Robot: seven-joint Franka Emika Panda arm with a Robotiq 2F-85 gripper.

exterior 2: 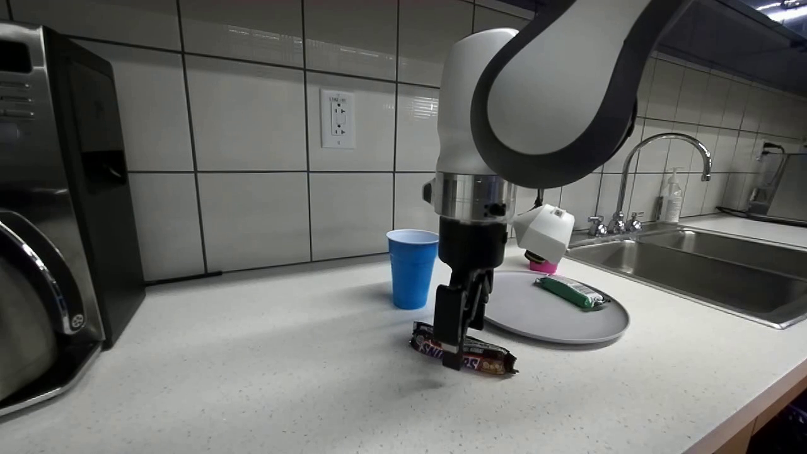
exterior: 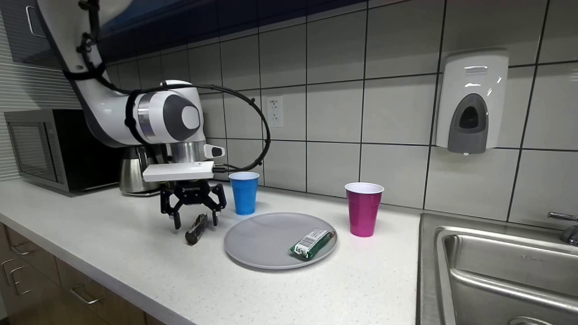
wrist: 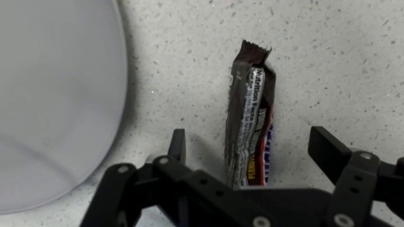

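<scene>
A dark brown Snickers bar (exterior: 197, 229) (exterior 2: 488, 358) (wrist: 249, 119) lies on the white speckled counter. My gripper (exterior: 196, 223) (exterior 2: 463, 345) (wrist: 247, 138) points down over it and is open. In the wrist view one finger stands on each side of the bar, with a gap on both sides. The bar's near end is hidden behind the gripper body there. A grey plate (exterior: 266, 243) (exterior 2: 536, 321) (wrist: 56, 78) lies beside the bar. A green wrapped bar (exterior: 312, 243) (exterior 2: 570, 292) rests on the plate in both exterior views.
A blue cup (exterior: 245, 194) (exterior 2: 412, 271) stands close behind the gripper. A pink cup (exterior: 363, 210) (exterior 2: 543, 267) stands past the plate. A steel sink (exterior: 429, 271) (exterior 2: 693, 277) is set in the counter beyond. A metal pitcher (exterior: 133, 174) and a microwave (exterior: 63, 149) stand behind the arm.
</scene>
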